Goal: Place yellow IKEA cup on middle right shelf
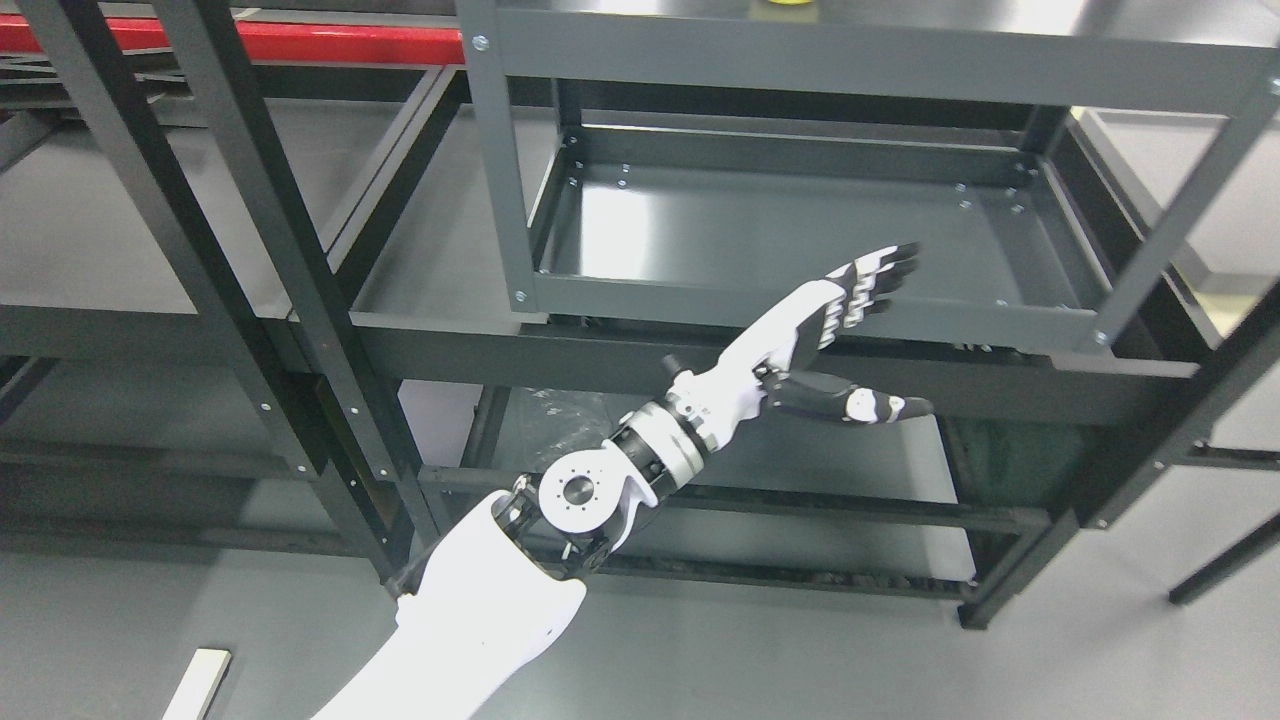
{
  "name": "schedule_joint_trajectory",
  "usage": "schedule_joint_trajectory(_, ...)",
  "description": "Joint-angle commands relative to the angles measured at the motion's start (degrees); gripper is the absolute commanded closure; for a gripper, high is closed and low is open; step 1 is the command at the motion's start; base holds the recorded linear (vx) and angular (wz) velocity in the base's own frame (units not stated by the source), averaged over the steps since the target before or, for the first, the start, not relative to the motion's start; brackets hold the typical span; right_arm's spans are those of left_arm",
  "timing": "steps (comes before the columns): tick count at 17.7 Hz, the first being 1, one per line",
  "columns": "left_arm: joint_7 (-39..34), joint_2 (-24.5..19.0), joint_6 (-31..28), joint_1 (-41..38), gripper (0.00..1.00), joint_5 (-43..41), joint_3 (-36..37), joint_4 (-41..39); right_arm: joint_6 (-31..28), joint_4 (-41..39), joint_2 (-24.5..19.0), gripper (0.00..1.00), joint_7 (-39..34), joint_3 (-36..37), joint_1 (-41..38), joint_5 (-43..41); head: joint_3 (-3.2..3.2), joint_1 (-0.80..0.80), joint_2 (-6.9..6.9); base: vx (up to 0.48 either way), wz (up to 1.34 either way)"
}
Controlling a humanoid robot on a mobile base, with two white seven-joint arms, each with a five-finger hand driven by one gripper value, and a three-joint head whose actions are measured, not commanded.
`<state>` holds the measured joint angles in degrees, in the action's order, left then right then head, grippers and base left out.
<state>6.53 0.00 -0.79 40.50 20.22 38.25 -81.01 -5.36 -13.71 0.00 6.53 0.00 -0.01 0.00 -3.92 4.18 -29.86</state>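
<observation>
Across the middle of the frame, the left hand (845,320) reaches up and to the right from a white arm (480,610) that enters at the bottom edge, left of centre. Its fingers (880,270) are stretched out straight and spread, the thumb (860,405) angled away below them, and it holds nothing. The fingertips hover over the front rim of a grey metal shelf tray (700,230), which takes up the centre and right of the frame and is fixed between grey uprights. Above it, along the top edge, runs another grey shelf (900,50), and on it, at the very top just right of centre, shows a small sliver of the yellow cup (790,3), mostly cut off by the frame. The cup is well apart from the hand. A darker rack (250,250) stands at the left, with a red bar (330,42) at the upper left. A pale strip (197,682) lies on the grey floor (800,660) at the lower left.
</observation>
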Motion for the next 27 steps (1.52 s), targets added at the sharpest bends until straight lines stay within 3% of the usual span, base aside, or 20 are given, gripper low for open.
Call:
schedule_joint_trajectory(1, -1.6, -1.0, 4.8, -10.9, 0.01, -8.2, -15.5, 7.1, 0.0, 0.0, 1.0, 0.01, 0.1, -1.0, -0.8, -1.4, 0.00, 0.00, 0.00, -0.221, -0.24)
schedule_joint_trajectory(8, -1.5, -1.0, 7.0, -17.9, 0.01, -9.4, -35.5, 1.2, 0.0, 0.0, 1.0, 0.01, 0.1, -1.0, -0.8, -1.4, 0.00, 0.00, 0.00, -0.132, -0.14)
schedule_joint_trajectory(12, -1.5, -1.0, 6.9, -25.5, 0.01, -9.4, -35.3, -6.2, 0.0, 0.0, 1.0, 0.01, 0.1, -1.0, -0.8, -1.4, 0.00, 0.00, 0.00, -0.020, 0.02)
schedule_joint_trajectory(27, -1.8, -1.0, 7.5, -28.4, 0.01, -9.4, -39.6, -9.0, 0.0, 0.0, 1.0, 0.01, 0.1, -1.0, -0.8, -1.4, 0.00, 0.00, 0.01, 0.015, 0.01)
